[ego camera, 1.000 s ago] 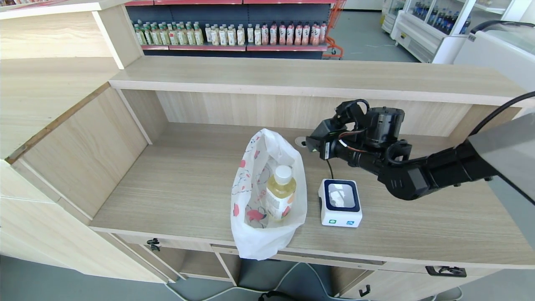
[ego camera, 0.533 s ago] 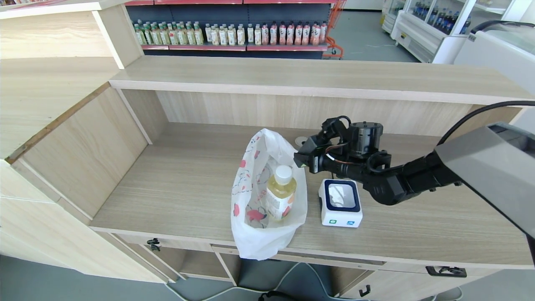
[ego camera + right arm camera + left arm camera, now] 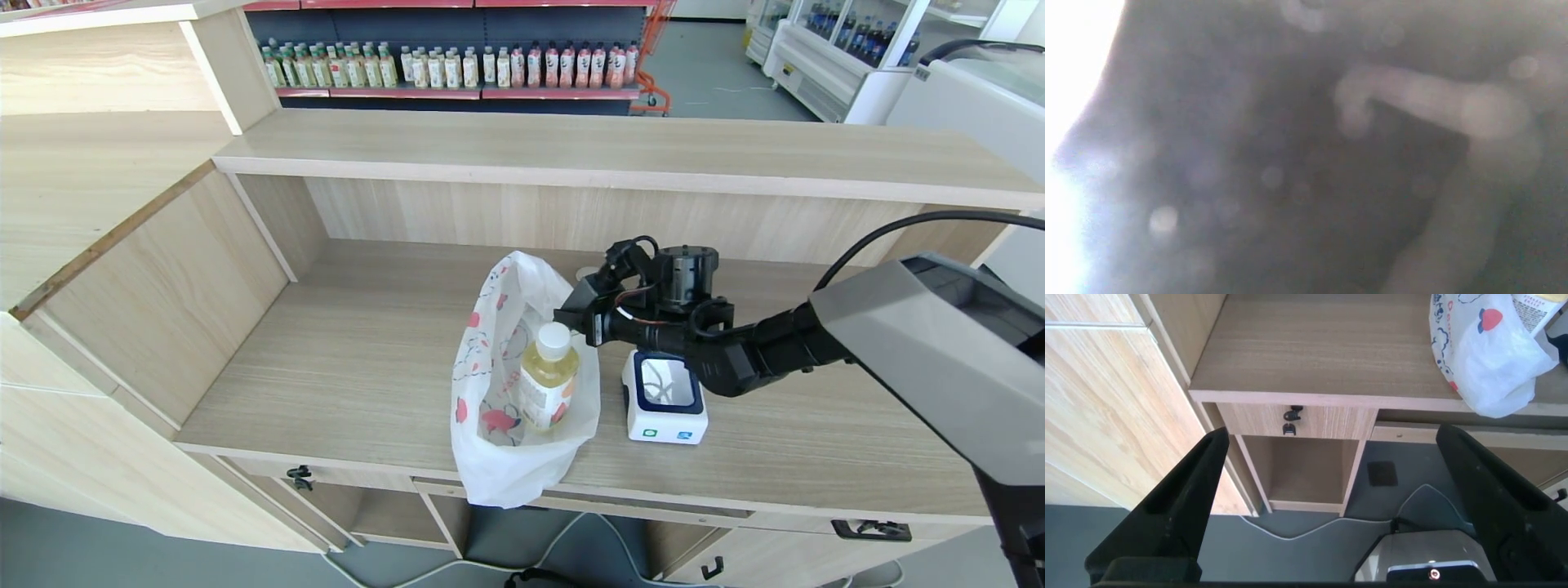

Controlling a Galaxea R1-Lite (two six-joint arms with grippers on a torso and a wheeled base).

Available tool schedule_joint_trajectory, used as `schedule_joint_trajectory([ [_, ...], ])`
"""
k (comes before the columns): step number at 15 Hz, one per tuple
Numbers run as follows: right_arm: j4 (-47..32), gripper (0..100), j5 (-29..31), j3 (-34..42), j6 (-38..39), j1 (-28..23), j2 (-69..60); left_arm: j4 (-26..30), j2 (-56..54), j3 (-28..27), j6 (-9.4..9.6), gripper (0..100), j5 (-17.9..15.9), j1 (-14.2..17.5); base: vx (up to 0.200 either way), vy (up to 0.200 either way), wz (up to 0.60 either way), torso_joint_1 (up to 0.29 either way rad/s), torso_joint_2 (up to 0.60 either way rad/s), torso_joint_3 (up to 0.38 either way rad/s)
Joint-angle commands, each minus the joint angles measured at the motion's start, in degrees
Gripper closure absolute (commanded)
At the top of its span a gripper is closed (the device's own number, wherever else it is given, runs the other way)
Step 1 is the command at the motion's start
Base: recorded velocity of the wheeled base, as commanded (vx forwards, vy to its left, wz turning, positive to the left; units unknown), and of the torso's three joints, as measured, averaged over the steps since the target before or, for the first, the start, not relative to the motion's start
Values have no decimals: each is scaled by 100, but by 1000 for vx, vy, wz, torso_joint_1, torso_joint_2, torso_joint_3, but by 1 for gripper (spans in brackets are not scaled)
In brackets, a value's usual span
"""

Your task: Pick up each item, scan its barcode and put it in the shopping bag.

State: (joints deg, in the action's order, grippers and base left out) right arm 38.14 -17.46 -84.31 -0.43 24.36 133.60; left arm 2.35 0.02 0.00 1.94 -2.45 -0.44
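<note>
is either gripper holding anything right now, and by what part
Left gripper is open and empty; the right gripper holds something, but by what part cannot be told.

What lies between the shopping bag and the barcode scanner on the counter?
Nothing. In the head view only a narrow bare strip of counter separates the shopping bag from the scanner, and the two stand apart.

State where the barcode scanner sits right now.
In the head view the scanner stands on the counter, just right of the shopping bag, beneath the right arm.
</note>
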Motion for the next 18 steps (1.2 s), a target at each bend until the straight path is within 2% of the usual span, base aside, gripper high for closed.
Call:
schedule_joint_trajectory([
  [1, -44, 100, -38, -209, -1, 96, 158, 2, -2, 0, 0, 0, -1, 0, 0, 0, 0, 0, 0, 0],
  [13, -53, 100, -38, -1035, -54, 210, 967, 2, -2, 0, 0, 0, -1, 0, 0, 0, 0, 0, 0, 0],
  [18, -35, 100, -320, -1395, -72, 210, 1213, 2, -2, 0, 0, 0, -1, 0, 0, 0, 0, 0, 0, 0],
])
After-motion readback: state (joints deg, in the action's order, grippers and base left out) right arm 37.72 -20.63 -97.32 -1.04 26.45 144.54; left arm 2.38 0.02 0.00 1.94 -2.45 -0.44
